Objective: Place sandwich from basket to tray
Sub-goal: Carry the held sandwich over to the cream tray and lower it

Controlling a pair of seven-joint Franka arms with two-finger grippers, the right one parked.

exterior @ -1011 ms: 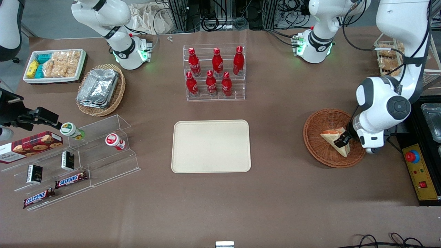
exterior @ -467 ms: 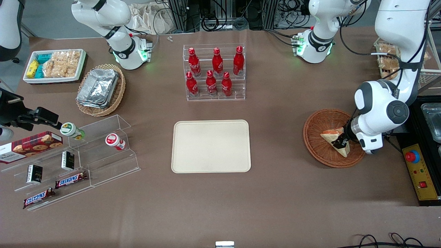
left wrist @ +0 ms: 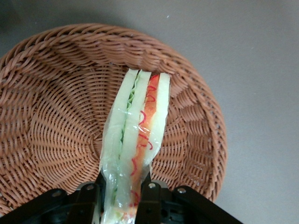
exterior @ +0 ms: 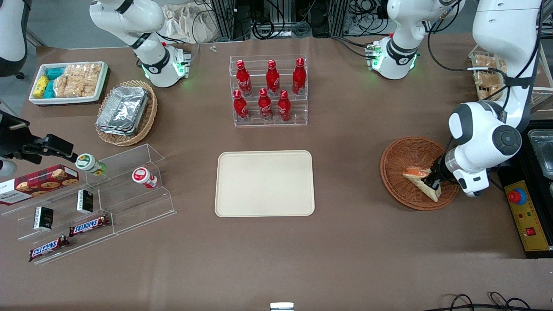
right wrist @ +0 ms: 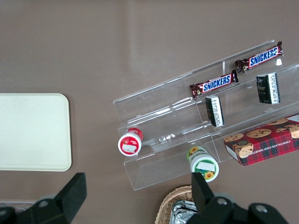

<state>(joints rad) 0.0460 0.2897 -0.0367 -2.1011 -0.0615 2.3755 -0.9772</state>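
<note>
Black two-finger gripper [left wrist: 122, 189] pinches a plastic-wrapped triangular sandwich [left wrist: 135, 140], pale bread with green and red-orange filling, inside the round reddish-brown wicker basket [left wrist: 51, 107].

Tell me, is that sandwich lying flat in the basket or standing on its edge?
On edge. The sandwich stands in the basket with its filling layers facing up, pinched between the gripper fingers.

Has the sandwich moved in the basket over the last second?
Yes. The sandwich, clamped by the gripper, has tipped onto its edge and sits slightly nearer the front camera against the basket rim.
</note>
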